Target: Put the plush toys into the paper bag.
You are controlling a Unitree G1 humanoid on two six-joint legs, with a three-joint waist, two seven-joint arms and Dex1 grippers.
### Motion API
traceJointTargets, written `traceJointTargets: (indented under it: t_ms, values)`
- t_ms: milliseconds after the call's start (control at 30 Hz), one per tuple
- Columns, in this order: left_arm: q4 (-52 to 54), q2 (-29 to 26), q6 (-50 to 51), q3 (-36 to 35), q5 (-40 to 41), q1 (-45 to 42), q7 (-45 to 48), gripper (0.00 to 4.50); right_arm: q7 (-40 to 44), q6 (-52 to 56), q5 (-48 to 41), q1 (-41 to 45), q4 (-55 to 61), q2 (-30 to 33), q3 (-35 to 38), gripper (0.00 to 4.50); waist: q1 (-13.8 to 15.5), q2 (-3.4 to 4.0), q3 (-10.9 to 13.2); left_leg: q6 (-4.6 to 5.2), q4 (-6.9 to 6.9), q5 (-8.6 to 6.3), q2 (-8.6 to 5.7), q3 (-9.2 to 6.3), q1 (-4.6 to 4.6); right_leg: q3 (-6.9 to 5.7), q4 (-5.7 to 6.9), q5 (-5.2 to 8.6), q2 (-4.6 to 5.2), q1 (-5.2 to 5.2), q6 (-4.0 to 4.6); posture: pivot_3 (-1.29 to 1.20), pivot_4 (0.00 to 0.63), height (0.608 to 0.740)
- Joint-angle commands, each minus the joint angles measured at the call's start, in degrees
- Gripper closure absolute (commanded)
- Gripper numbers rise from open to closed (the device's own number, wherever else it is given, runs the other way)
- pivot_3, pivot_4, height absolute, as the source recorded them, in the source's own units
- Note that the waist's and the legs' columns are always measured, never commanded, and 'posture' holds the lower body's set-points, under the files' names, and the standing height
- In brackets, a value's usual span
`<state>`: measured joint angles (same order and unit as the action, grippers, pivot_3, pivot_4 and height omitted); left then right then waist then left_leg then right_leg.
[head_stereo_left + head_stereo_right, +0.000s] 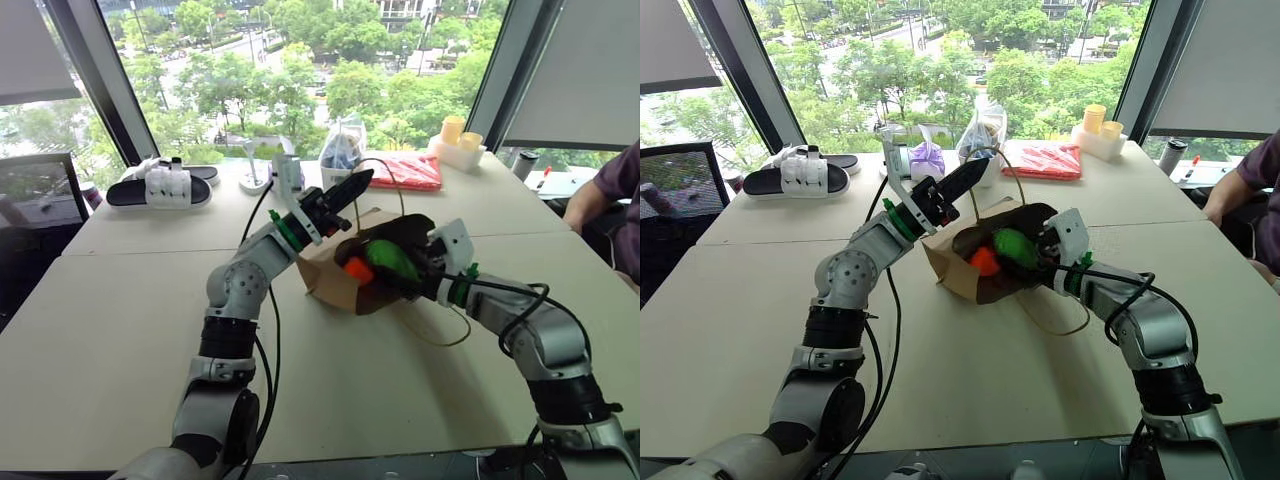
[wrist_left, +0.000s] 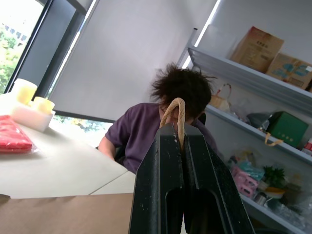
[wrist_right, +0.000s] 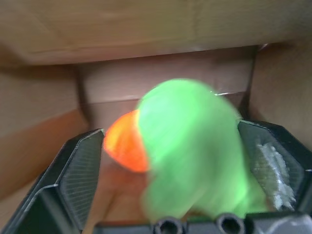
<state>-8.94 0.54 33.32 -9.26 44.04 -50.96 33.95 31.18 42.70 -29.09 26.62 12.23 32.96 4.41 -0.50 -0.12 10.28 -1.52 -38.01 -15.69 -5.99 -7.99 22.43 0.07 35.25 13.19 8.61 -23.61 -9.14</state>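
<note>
Resting, seemingly, green toy (image 3: 190, 146) inside bag (image 1: 335, 280)

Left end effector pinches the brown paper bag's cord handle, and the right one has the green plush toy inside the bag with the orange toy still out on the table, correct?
Not quite: the bright orange plush toy is already inside the brown kraft paper bag, beside the light green plush toy, as the right wrist view shows. The rest holds, except that the right end effector has let go of the green toy.
</note>
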Motion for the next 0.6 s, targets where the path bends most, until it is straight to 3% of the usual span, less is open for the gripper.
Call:
traceJointTargets:
  t_ms: [33, 133, 233, 400, 600]
  values:
    - [0.43, -0.25, -1.07, -0.5, 0.51, -1.53, 0.25, 4.5, 0.08, 3.9, -7.25, -1.79, 8.0, 1.11, 8.12, 0.06, 0.0, 0.0, 0.0, 0.02, 0.0, -0.01, 0.0, 0.0, 0.0, 0.0, 0.0, 0.0, 0.0, 0.0, 0.0, 0.0, 0.15, 0.74]
    - [-1.35, -0.24, -1.78, 0.01, -0.3, -2.43, 1.0, 4.5, -2.01, 10.09, -18.0, -8.59, 13.19, 1.77, 22.4, 0.06, 0.63, 0.0, 0.0, 0.23, 0.01, -0.13, 0.0, -0.05, 0.01, -0.02, -0.01, 0.0, -0.02, 0.03, 0.0, 0.0, 0.15, 0.74]
    - [-2.13, -0.21, -1.87, 0.05, -0.17, -2.87, 1.52, 4.5, -3.6, 12.15, -22.46, -15.67, 14.02, 1.41, 29.64, 0.06, 1.35, -0.01, 0.01, 0.28, 0.0, -0.16, -0.01, -0.03, 0.0, -0.03, -0.07, 0.0, -0.01, 0.11, 0.0, 0.0, 0.15, 0.74]
    - [-2.5, 0.17, -2.04, 0.36, -0.08, -2.81, 2.12, 4.5, -7.14, 12.83, -27.44, -24.9, 13.47, -2.66, 34.68, 0.06, 1.18, 0.01, -0.01, 0.31, -0.01, -0.18, -0.01, 0.01, -0.05, -0.01, -0.03, 0.0, -0.03, 0.13, 0.0, 0.0, 0.15, 0.74]
    - [-2.22, 1.0, -2.48, 1.06, -0.42, -2.23, 2.21, 4.5, -14.55, 12.08, -35.88, -28.89, 14.18, -11.94, 33.54, 0.06, 0.99, 0.03, -0.01, 0.31, 0.0, -0.18, 0.02, 0.01, -0.1, 0.05, 0.04, 0.0, -0.02, 0.1, 0.0, 0.0, 0.15, 0.74]
